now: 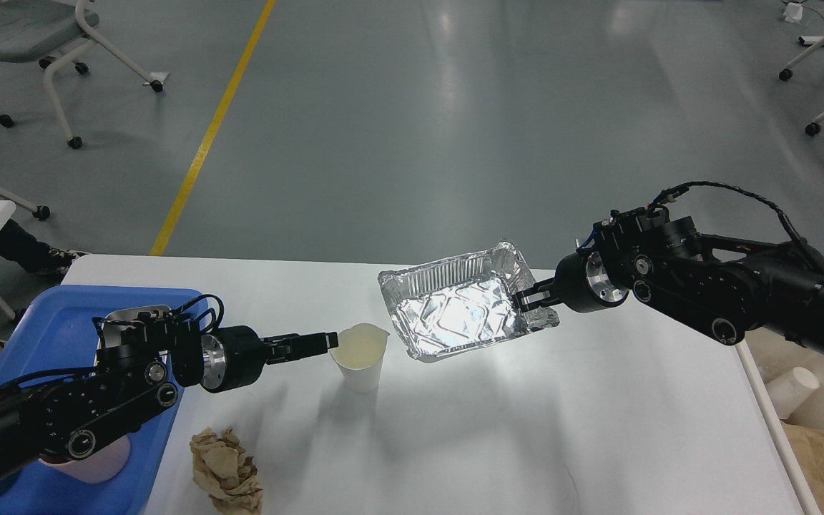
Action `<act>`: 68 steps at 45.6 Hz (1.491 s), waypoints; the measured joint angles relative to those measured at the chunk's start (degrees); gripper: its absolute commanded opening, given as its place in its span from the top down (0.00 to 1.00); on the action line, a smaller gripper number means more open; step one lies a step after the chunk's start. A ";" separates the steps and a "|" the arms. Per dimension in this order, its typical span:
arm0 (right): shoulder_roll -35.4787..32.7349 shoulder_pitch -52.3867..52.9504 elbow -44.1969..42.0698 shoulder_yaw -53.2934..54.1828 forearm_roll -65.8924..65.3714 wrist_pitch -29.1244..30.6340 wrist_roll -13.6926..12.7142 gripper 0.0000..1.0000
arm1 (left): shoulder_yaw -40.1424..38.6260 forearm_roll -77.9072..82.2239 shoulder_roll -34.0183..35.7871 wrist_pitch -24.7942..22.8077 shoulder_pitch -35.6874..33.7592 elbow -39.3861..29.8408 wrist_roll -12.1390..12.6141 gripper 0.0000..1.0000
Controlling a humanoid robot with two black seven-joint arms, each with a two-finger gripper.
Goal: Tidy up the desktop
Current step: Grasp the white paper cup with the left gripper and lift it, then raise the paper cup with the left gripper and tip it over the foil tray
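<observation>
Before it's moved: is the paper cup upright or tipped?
Upright: the paper cup stands on its base on the desktop, its open rim facing up.

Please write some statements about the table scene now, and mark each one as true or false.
1. The right hand holds the foil tray by its edge. True.
2. The paper cup lies on its side. False: it stands upright on the white table.
3. The left hand is at the rim of the paper cup. True.
4. The crumpled brown paper is inside the foil tray. False: it lies on the table near the front edge.
5. The blue tray is on the right side of the table. False: it is on the left.
</observation>
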 measured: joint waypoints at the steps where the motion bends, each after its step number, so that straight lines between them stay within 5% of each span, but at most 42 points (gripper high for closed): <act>1: -0.02 -0.02 0.00 0.01 0.03 0.00 0.00 1.00 | 0.00 -0.12 -0.35 0.00 0.11 0.49 0.11 0.16; 5: -0.04 -0.07 0.01 0.05 0.10 0.00 0.00 1.00 | 0.00 -0.39 -1.43 0.01 0.54 1.94 0.33 0.32; 8: -0.03 -0.07 0.01 0.08 0.12 -0.02 0.00 1.00 | 0.00 -0.44 -2.14 0.06 0.78 2.50 0.34 0.55; 13: 0.04 -0.08 0.02 0.10 0.34 -0.02 0.00 1.00 | 0.00 -0.47 -2.88 0.08 1.37 2.84 0.48 0.73; 27: 0.06 -0.08 0.10 0.16 0.46 -0.03 0.03 1.00 | 0.11 -0.56 -5.67 -0.14 1.90 6.45 -0.10 1.00; 46: 0.03 -0.08 0.10 0.17 0.73 -0.11 0.03 1.00 | 0.26 -2.16 -7.22 -1.21 1.47 9.02 -0.69 1.00; 68: 0.08 -0.25 0.01 0.00 0.73 -0.11 0.08 1.00 | -1.34 -12.76 19.18 -6.49 -6.73 -3.45 -2.83 1.00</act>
